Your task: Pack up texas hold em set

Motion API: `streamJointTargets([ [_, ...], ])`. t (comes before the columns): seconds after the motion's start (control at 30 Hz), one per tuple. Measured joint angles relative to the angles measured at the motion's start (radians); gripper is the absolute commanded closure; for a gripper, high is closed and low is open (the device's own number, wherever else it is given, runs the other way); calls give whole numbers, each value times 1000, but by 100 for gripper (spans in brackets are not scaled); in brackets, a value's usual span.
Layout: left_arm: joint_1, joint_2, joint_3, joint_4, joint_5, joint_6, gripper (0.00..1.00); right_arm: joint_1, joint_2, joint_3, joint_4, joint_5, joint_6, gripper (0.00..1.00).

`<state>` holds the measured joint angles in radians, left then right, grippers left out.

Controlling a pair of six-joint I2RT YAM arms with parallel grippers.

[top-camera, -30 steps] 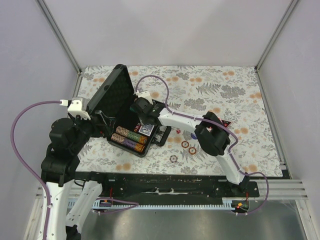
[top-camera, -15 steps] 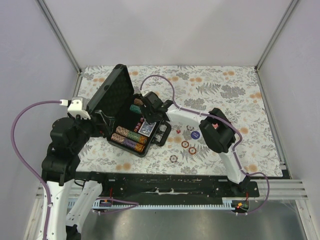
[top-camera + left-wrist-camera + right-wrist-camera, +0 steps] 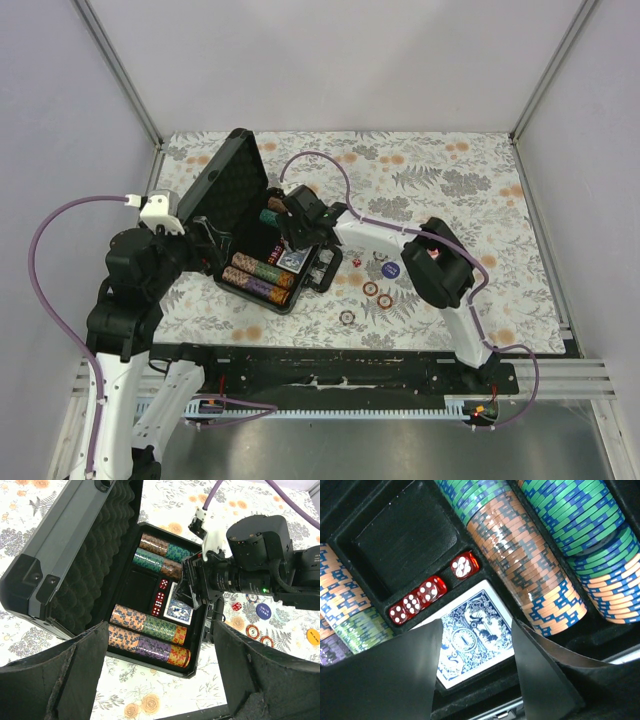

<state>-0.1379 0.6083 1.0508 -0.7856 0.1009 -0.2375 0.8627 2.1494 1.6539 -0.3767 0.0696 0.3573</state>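
The briefcase [image 3: 225,190] is lying open left of centre, blue deck [image 3: 470,650] seated; I am hovering the right gripper [image 3: 476,625], released, above it. Next, I judge: fetching the loose chips [image 3: 370,288] lying right of it on the worktop. The left gripper [image 3: 161,626] is gaping empty.

briefcase [image 3: 65,545] — black | dice [image 3: 431,589] — red, white pips | deck [image 3: 470,635] blue scrollwork | chips [image 3: 520,555] orange, green, blue | tablecloth [image 3: 450,180] grey-orange floral
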Motion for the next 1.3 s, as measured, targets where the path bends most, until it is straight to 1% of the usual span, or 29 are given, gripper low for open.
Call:
streamJointTargets([
  [0.27, 0, 0, 0, 0, -4, 0, 10, 13, -89, -43, -6, 47, 18, 29],
  [0.43, 0, 0, 0, 0, -3, 0, 10, 8, -185, -60, -22, 126, 59, 23],
  [0.5, 0, 0, 0, 1, -2, 0, 10, -5, -232, -72, -45, 176, 101, 17],
  [0.57, 0, 0, -3, 3, 3, 0, 10, -29, -278, -100, -73, 233, 158, 5],
  [0.6, 0, 0, -6, 3, 6, 0, 10, -47, -299, -116, -92, 265, 189, 2],
  [0.73, 0, 5, -21, 10, 16, -10, 10, -164, -374, -206, -200, 419, 341, 2],
  [0.83, 0, 15, -35, 22, 33, -19, 10, -258, -400, -281, -264, 479, 441, 2],
  [0.9, 0, 21, -44, 31, 40, -24, 10, -307, -406, -336, -307, 496, 513, 2],
  [1.0, 0, 29, -48, 34, 43, -31, 10, -368, -406, -377, -361, 500, 612, 2],
  [1.13, 0, 31, -49, 37, 52, -35, 10, -424, -406, -401, -425, 500, 762, 2],
  [1.3, 0, 31, -50, 40, 59, -35, 10, -483, -406, -434, -462, 490, 899, 2],
])
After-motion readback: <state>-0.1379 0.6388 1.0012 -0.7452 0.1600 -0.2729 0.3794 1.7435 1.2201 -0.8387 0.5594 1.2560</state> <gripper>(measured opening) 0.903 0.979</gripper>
